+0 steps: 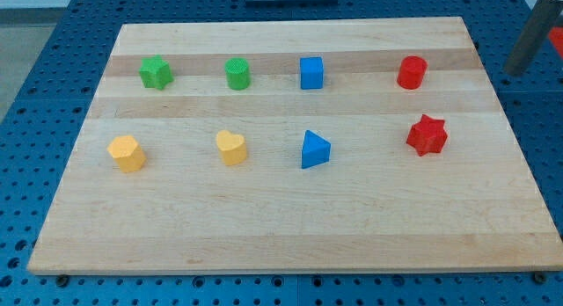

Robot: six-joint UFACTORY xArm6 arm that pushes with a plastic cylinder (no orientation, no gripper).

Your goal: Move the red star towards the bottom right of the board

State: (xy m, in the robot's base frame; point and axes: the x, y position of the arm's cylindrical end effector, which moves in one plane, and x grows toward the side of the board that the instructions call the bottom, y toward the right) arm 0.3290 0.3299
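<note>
Waiting at start: red star (427,135) untouched, just below red cylinder (412,72), well above board (290,240) bottom right corner. Whole push left. Dark rod off board, up-right of red cylinder; its lower end is my tip, just above the table.

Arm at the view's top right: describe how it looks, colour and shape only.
Only a short stretch of my arm shows, cut off by the view's top-right corner: a smooth, cylindrical rod, dark grey with a lighter sheen along one side. No cables, markings or joints are visible on it. My tip is in view, a plain, rounded dark grey end.
</note>
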